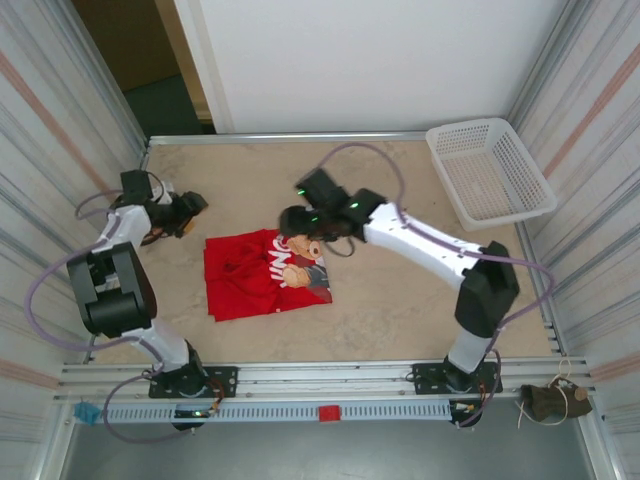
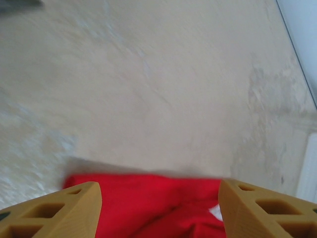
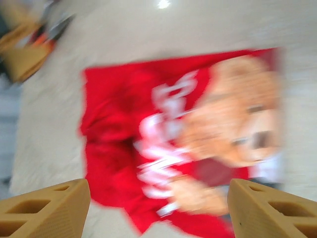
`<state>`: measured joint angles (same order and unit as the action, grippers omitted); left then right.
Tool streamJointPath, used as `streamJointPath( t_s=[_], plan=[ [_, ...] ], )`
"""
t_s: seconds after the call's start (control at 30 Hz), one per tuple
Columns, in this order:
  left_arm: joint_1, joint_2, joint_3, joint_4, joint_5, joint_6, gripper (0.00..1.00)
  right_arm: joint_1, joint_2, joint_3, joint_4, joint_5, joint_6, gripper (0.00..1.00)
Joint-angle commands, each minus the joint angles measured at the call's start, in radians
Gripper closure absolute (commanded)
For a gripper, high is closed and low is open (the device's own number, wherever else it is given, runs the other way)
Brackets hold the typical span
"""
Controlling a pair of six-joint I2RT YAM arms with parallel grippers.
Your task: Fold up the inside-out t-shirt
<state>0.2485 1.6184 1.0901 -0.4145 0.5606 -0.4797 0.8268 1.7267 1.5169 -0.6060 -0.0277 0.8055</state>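
Note:
The inside-out t-shirt (image 1: 262,272) lies on the table as a rough red rectangle, with pale lettering and a bear graphic on its right part. My left gripper (image 1: 187,214) sits just off the shirt's upper left corner. In the left wrist view this gripper (image 2: 159,191) is open, with the shirt's red edge (image 2: 148,198) beyond the tan fingers (image 2: 74,208) and nothing gripped. My right gripper (image 1: 296,226) hangs over the shirt's upper right. In the blurred right wrist view the right gripper (image 3: 159,188) is open above the shirt (image 3: 114,134), holding nothing.
A white mesh basket (image 1: 490,170) stands at the back right corner. Ribbed walls close in the table on the left and right, and a metal rail (image 1: 320,378) runs along the near edge. Bare tabletop (image 1: 400,320) lies right of the shirt.

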Motion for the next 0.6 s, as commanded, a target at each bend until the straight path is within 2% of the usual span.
streamJointPath(
  t_s=[0.0,0.07,0.23,0.43,0.5,0.57],
  plan=[
    [-0.073,-0.132,-0.105,0.020,0.025,-0.054,0.36,-0.087,0.026,-0.118,0.032,-0.068,-0.035,0.28],
    [-0.119,-0.221,-0.213,0.058,-0.013,-0.109,0.36,-0.123,0.065,-0.121,0.037,-0.120,-0.065,0.28],
    [-0.198,-0.395,-0.415,0.086,-0.127,-0.210,0.35,-0.141,0.198,-0.074,0.068,-0.202,-0.100,0.29],
    [-0.210,-0.395,-0.502,0.129,-0.146,-0.251,0.35,-0.147,0.365,0.025,0.110,-0.259,-0.078,0.34],
    [-0.218,-0.362,-0.504,0.147,-0.154,-0.254,0.35,-0.149,0.396,0.045,0.126,-0.273,-0.065,0.47],
    [-0.225,-0.318,-0.496,0.174,-0.156,-0.251,0.35,-0.160,0.401,0.040,0.142,-0.267,-0.051,0.79]
  ],
)
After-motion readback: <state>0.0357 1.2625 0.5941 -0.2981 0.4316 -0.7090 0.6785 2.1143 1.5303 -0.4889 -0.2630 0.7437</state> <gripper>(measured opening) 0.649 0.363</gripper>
